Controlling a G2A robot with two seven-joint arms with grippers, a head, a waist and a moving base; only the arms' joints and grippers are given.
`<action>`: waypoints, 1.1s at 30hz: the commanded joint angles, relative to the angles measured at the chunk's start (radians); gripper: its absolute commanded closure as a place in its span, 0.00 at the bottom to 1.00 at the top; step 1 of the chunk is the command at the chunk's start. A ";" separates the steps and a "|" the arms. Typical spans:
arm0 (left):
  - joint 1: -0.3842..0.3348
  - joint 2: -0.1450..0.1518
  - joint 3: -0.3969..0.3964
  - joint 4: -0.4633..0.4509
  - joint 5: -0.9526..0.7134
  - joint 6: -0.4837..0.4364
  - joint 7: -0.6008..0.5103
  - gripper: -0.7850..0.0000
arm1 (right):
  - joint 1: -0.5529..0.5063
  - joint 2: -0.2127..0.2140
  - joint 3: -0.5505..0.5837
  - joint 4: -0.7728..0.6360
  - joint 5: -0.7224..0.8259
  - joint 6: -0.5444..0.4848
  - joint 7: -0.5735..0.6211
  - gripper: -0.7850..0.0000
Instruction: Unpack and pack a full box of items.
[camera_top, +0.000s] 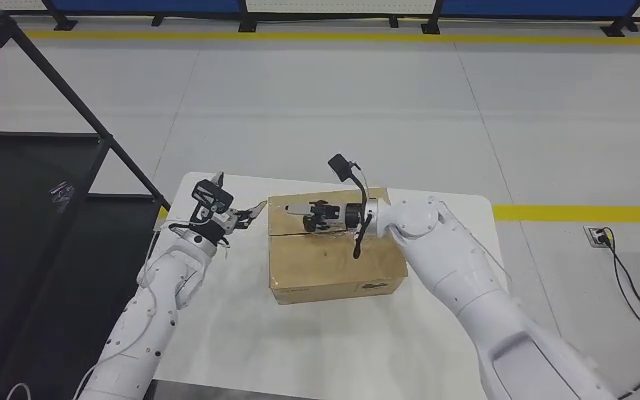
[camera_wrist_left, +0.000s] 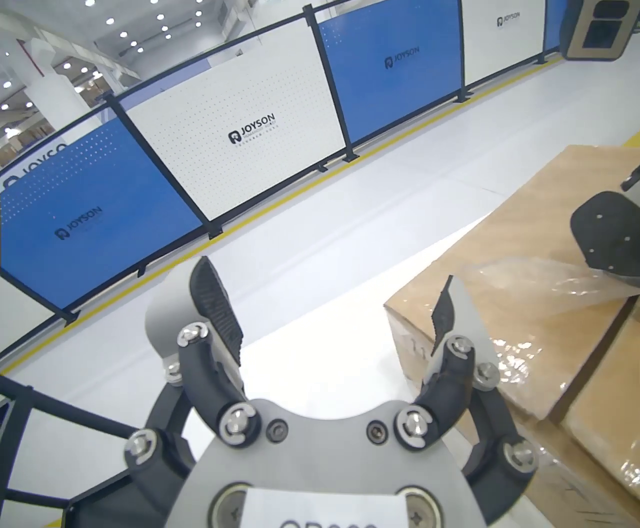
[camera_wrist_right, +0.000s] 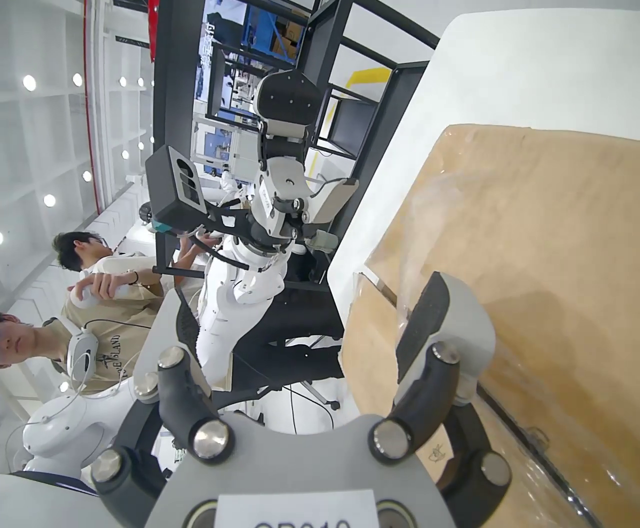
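**Both grippers open at a taped box**

A brown cardboard box (camera_top: 335, 262) sits in the middle of the white table (camera_top: 300, 340). Its flaps are down and a seam runs across its top. Clear tape (camera_wrist_left: 520, 280) covers the seam, and a loose, crinkled strip of it stands up off the top near the box's far-left corner. The left gripper (camera_wrist_left: 332, 310) hangs just beside that corner, over the table, with its jaws released and grasping nothing. One of its fingers is near the box edge. The right gripper (camera_wrist_right: 305, 325) is over the top of the box, jaws also spread wide and empty. One of its fingers (camera_wrist_right: 425, 320) lies low over the lifted tape; whether it touches the tape cannot be told
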 joint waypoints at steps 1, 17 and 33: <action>0.019 0.004 -0.026 -0.006 -0.013 0.010 0.008 0.00 | 0.001 -0.005 -0.005 0.000 -0.006 -0.002 0.003 0.00; 0.094 0.002 -0.071 0.002 -0.109 0.013 0.014 0.00 | -0.006 -0.056 -0.052 -0.001 -0.071 -0.021 -0.071 0.00; 0.094 -0.010 -0.052 0.052 -0.124 -0.019 0.055 0.00 | 0.005 -0.130 -0.071 0.078 -0.019 0.068 -0.106 0.00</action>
